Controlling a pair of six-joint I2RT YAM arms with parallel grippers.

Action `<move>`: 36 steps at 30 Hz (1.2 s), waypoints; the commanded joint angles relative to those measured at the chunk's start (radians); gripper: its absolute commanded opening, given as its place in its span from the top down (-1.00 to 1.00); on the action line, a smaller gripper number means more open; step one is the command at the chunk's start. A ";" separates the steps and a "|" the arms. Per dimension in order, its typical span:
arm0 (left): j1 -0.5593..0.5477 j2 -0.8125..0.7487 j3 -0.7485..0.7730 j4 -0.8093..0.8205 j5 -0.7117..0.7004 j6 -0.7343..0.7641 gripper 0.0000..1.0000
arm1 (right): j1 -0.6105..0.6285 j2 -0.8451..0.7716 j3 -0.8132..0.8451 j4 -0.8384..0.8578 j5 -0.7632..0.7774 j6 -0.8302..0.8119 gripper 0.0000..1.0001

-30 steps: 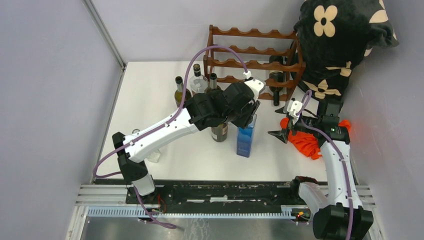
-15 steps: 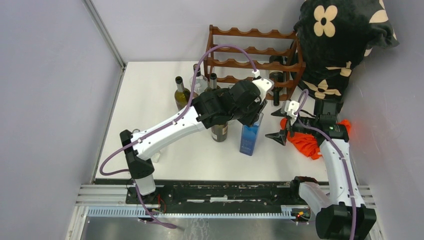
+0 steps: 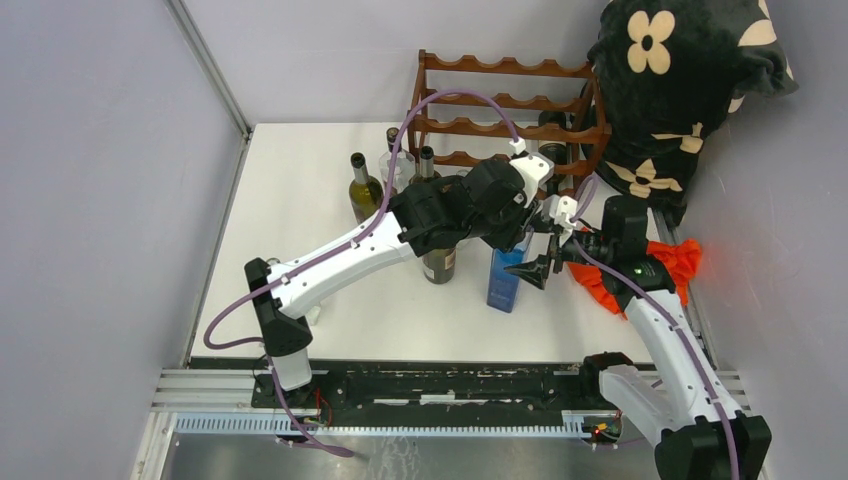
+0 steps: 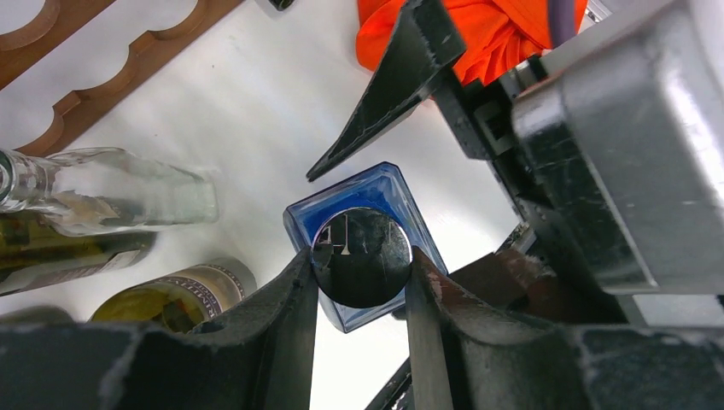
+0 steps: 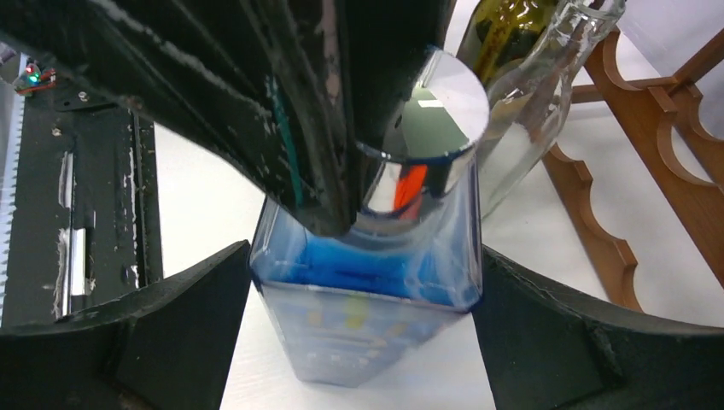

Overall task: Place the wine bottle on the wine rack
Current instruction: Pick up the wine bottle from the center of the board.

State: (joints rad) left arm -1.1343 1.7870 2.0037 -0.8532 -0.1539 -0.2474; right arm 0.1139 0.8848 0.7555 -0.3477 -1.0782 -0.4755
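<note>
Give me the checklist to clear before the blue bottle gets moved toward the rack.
1. Left gripper on silver cap of blue bottle: ok, fingers pinch both sides.
2. Right gripper around the bottle body: ok, open fingers flank it; contact cannot tell.
3. Clear glass bottle apart from it: ok.
4. Orange cloth away from the bottle: ok.
5. Free slot in wine rack: ok, top tier bare.

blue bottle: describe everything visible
The blue bottle is square-sided, translucent blue glass by the look, with a round, mirror-shiny cap. It hangs above the white table, near the wine rack, beside a dark wine bottle. The left gripper clamps the cap from both sides; the right gripper, open, flanks its body, contact unclear.
</note>
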 commanded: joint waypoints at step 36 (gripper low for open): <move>0.003 -0.387 -0.444 0.549 -0.029 0.105 -0.90 | -0.239 -0.015 -0.114 0.402 -0.020 0.676 1.00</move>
State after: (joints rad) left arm -1.1336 1.4612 1.6554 -0.4072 -0.2325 -0.2199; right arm -0.0963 0.8810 0.6285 -0.1257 -1.0969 -0.0319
